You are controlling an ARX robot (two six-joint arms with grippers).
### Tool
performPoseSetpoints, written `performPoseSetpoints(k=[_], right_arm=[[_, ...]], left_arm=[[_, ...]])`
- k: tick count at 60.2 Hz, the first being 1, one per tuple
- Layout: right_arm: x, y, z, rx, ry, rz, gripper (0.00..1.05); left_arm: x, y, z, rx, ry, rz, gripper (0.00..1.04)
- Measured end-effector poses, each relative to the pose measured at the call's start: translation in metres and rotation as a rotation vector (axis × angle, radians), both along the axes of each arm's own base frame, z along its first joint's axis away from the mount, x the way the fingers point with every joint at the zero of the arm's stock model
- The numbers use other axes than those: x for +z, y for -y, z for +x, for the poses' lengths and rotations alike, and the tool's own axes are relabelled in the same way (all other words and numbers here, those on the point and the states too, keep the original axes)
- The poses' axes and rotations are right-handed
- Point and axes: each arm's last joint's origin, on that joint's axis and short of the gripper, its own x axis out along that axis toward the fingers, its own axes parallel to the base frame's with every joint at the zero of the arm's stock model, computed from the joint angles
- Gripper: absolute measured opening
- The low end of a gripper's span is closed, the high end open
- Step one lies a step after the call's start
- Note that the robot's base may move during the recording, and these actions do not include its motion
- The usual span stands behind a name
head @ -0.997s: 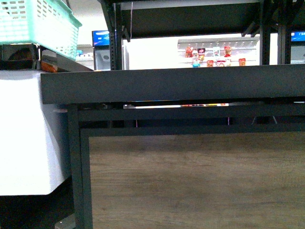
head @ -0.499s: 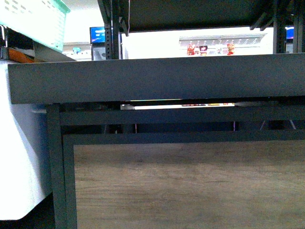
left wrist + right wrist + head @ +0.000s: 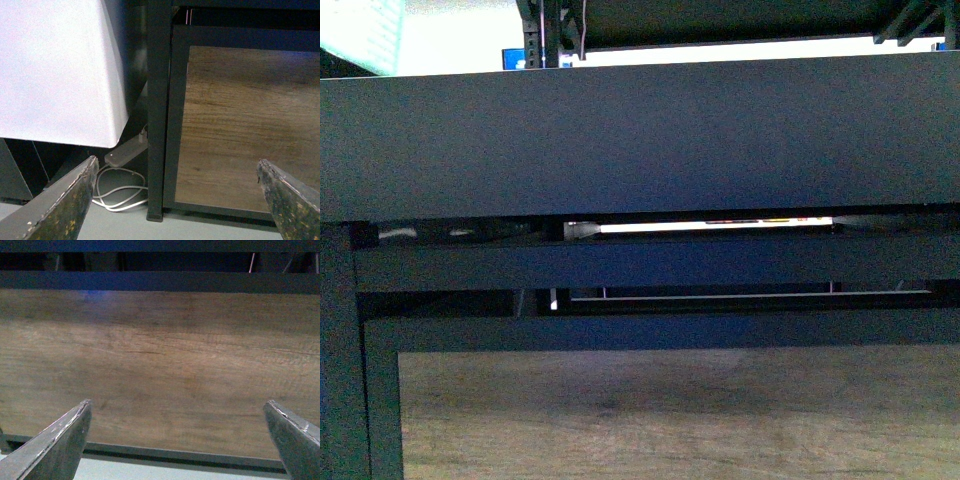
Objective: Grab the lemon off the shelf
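The lemon is out of view in every frame. The shelf [image 3: 640, 140] fills the front view: the dark front edge of a flat tray, black bars under it and the brown wood-grain panel [image 3: 670, 420] below. Neither arm shows in the front view. My left gripper [image 3: 177, 167] is open and holds nothing, low in front of the shelf's black corner upright [image 3: 159, 100] and the wood panel [image 3: 250, 110]. My right gripper [image 3: 177, 407] is open and holds nothing, facing the wood panel [image 3: 160, 365] near its bottom rail.
A white cabinet [image 3: 55, 70] stands beside the shelf's corner upright. Under it lie a white power strip [image 3: 125, 150] and a looped white cable [image 3: 120, 192] on the grey floor [image 3: 150, 230]. A thin bright gap [image 3: 700, 226] shows under the tray.
The front view has closed in on the shelf: the tray's front edge has grown and now fills the upper half. All but a corner of the green basket and the whole white cabinet at left have slid out of the picture.
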Motion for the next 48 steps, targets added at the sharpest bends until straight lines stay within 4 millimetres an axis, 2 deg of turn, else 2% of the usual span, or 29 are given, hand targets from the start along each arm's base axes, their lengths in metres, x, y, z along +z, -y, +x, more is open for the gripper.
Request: performPoseSetpoints(k=[48], right_arm=[[-0.0001, 0.0, 0.0, -0.001, -0.001, 0.0, 1.02]], left_arm=[[-0.0001, 0.0, 0.0, 0.001, -0.001, 0.0, 0.97]])
